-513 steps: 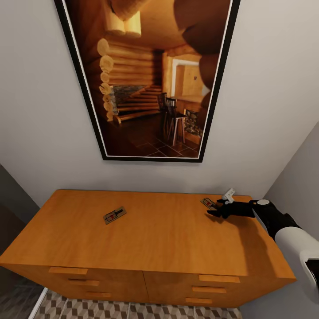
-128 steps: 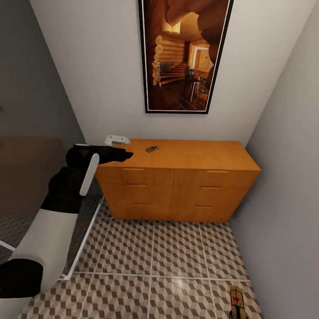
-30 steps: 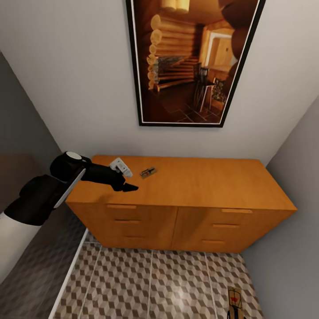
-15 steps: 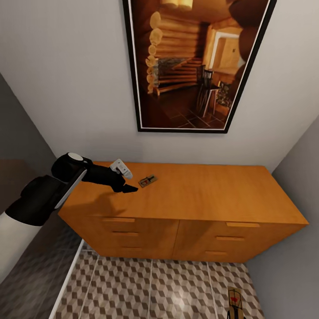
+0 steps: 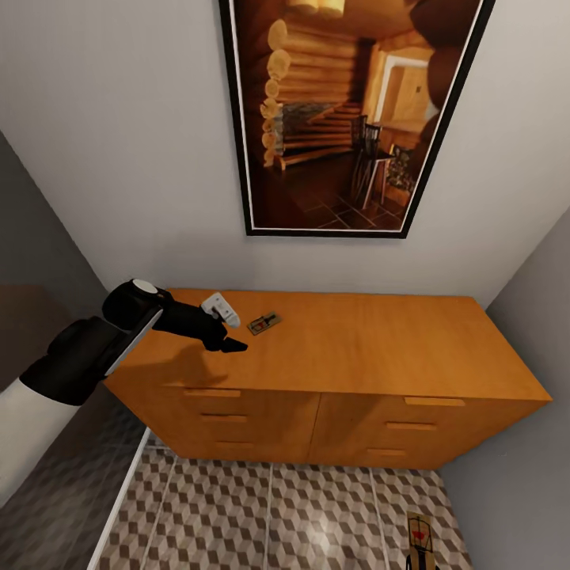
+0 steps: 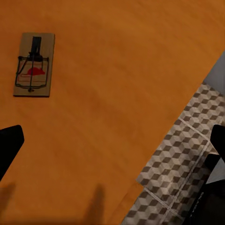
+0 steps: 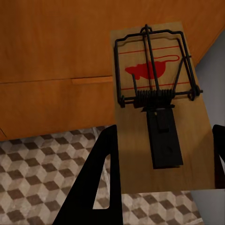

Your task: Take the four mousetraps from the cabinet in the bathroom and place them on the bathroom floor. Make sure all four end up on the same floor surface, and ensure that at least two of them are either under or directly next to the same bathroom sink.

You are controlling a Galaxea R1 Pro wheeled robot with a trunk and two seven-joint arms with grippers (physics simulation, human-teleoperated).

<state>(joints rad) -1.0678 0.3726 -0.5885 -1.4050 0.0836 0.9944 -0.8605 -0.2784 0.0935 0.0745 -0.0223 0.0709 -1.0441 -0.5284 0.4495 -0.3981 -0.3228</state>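
Observation:
One mousetrap (image 5: 264,323) lies flat on the orange-brown cabinet (image 5: 372,356), left of the top's middle. My left gripper (image 5: 234,344) hovers over the cabinet top just short of it, open and empty. In the left wrist view that mousetrap (image 6: 33,64) lies beyond the left gripper (image 6: 112,145), off to one side of its two wide-spread fingertips. My right gripper (image 7: 159,161) is shut on a second mousetrap (image 7: 157,101), held by its board edges in front of the cabinet's drawers. That held mousetrap (image 5: 419,540) shows low at the right above the bathroom floor (image 5: 277,514).
A large framed picture (image 5: 348,119) hangs on the wall above the cabinet. A grey wall (image 5: 522,443) closes in at the cabinet's right end. Patterned tiles lie in front of the drawers, and a darker area (image 5: 47,261) lies to the left.
The camera has stayed still over the last second. My left gripper has crept slightly lower and nearer the trap. The trap on top has not moved.

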